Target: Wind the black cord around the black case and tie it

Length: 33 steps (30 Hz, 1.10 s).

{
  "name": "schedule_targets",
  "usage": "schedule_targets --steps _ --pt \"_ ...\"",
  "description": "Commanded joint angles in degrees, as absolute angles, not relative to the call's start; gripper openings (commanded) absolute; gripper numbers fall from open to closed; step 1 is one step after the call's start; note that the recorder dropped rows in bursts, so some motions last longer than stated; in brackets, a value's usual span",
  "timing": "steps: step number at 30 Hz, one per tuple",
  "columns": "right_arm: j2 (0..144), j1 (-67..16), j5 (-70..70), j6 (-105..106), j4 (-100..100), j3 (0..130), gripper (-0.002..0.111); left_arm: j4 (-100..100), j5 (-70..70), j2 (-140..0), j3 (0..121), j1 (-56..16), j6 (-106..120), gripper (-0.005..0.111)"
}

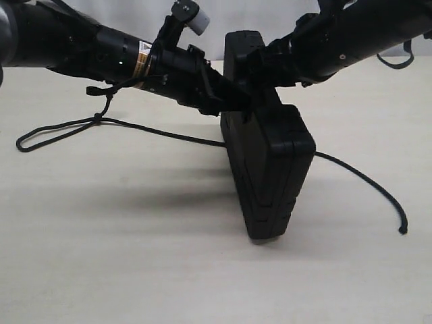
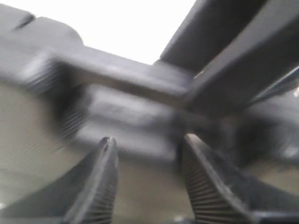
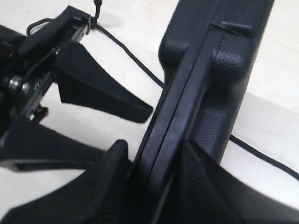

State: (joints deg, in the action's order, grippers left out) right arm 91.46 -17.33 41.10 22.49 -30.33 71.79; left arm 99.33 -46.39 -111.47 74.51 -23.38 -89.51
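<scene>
The black case [image 1: 270, 162] stands on its edge on the table, tilted. My right gripper [image 1: 262, 64] is closing on its upper part; in the right wrist view its jaws [image 3: 156, 163] are on either side of the case [image 3: 205, 70]. My left gripper [image 1: 233, 101] is open at the case's left side, its fingers [image 3: 105, 95] spread apart, tips just short of the case. The left wrist view is blurred, with the left gripper [image 2: 147, 140] open before the case [image 2: 121, 112]. The black cord [image 1: 155, 129] lies flat, knot [image 1: 98, 119] and loop at left, passing behind the case to its right end [image 1: 403, 231].
The beige table [image 1: 135, 256] spreads out in front of the case. Both black arms [image 1: 81, 47] slope down from the upper corners and meet over the case. A thin cable [image 1: 395, 62] hangs from the right arm.
</scene>
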Motion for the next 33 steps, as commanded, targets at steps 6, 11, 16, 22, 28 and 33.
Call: schedule_targets --steps 6,11,16,22,28,33 --pt "91.0 -17.5 35.8 22.7 -30.2 72.0 0.035 99.9 -57.7 -105.6 74.3 -10.8 -91.9 0.041" --pt "90.9 -17.5 35.4 22.7 -28.0 72.0 0.004 99.9 -56.6 -105.6 72.2 -7.7 -91.7 0.042" --pt "90.9 -17.5 36.0 22.7 -27.7 72.0 0.004 99.9 -55.7 -105.6 71.5 -7.7 -91.3 0.042" --pt "89.3 -17.5 34.8 22.8 -27.4 72.0 0.004 99.9 -42.7 -105.6 69.9 -7.7 -92.2 0.042" --pt "84.8 -17.4 30.5 22.9 -27.3 72.0 0.004 99.9 -7.0 -105.8 65.4 -7.7 -109.8 0.042" --pt "82.7 -17.4 30.1 21.9 -26.5 72.0 0.014 99.9 -8.2 -105.8 66.8 -6.4 -109.8 0.042"
